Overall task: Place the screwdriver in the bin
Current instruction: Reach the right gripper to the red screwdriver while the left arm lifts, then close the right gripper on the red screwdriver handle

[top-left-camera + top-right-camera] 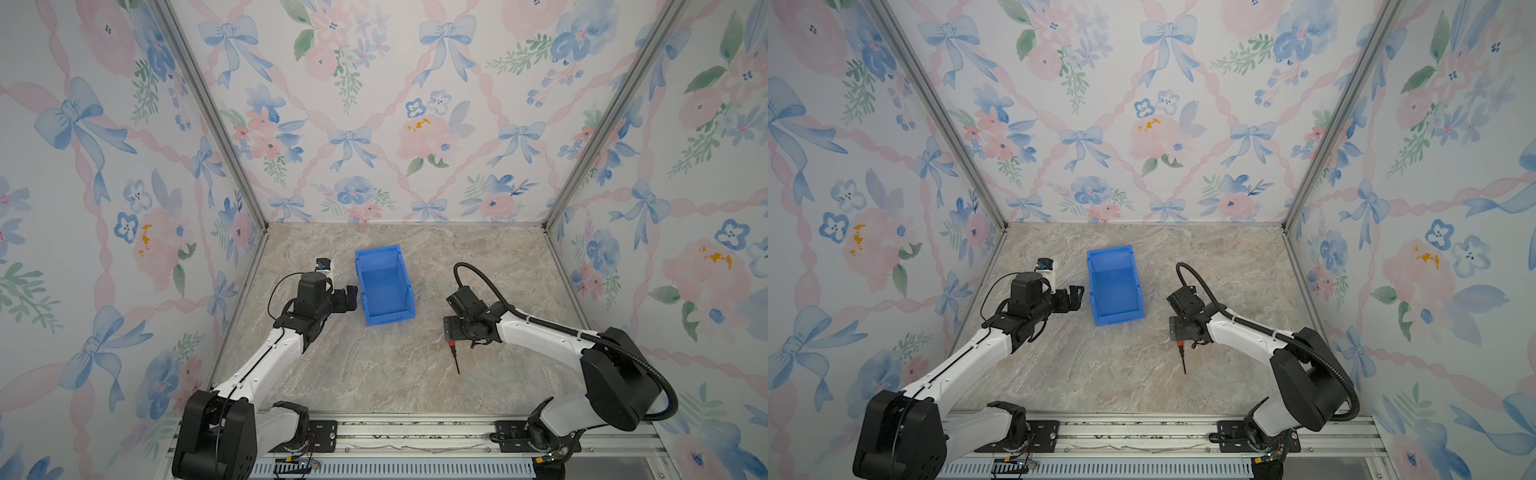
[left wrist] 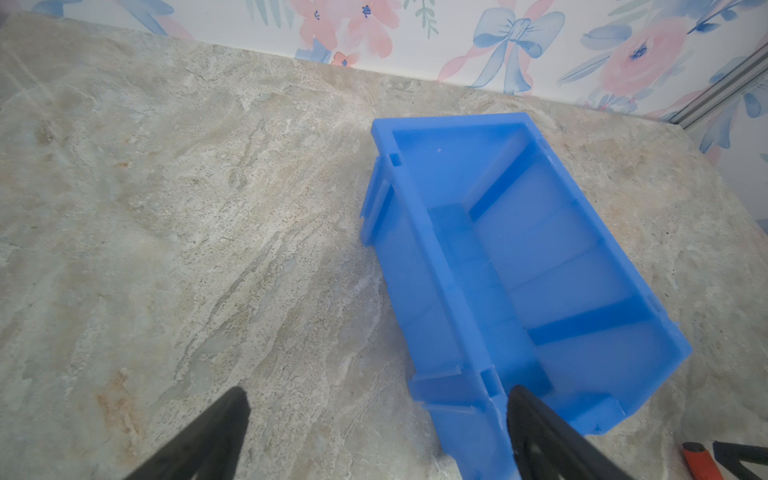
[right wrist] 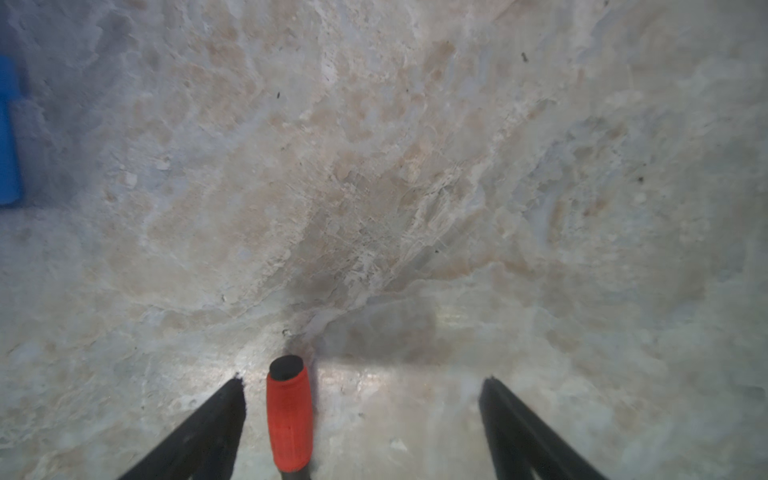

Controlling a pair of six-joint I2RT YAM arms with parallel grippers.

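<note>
The screwdriver (image 1: 454, 356) (image 1: 1182, 356) lies flat on the marble tabletop, right of centre, with its thin black shaft pointing toward the front edge. My right gripper (image 1: 458, 333) (image 3: 365, 380) points down over its red handle (image 3: 289, 415). It is open, and the handle lies between the fingers, close to one and unclamped. The empty blue bin (image 1: 361, 282) (image 1: 1094, 286) (image 2: 419, 232) stands left of centre. My left gripper (image 1: 352, 297) (image 2: 378, 392) is open at the bin's left wall, holding nothing. One finger (image 2: 536, 428) overlaps the rim.
Floral-papered walls close in the table on three sides, with aluminium posts in the back corners. A metal rail (image 1: 415, 432) carrying both arm bases runs along the front edge. A black cable (image 1: 490, 286) loops over the right wrist.
</note>
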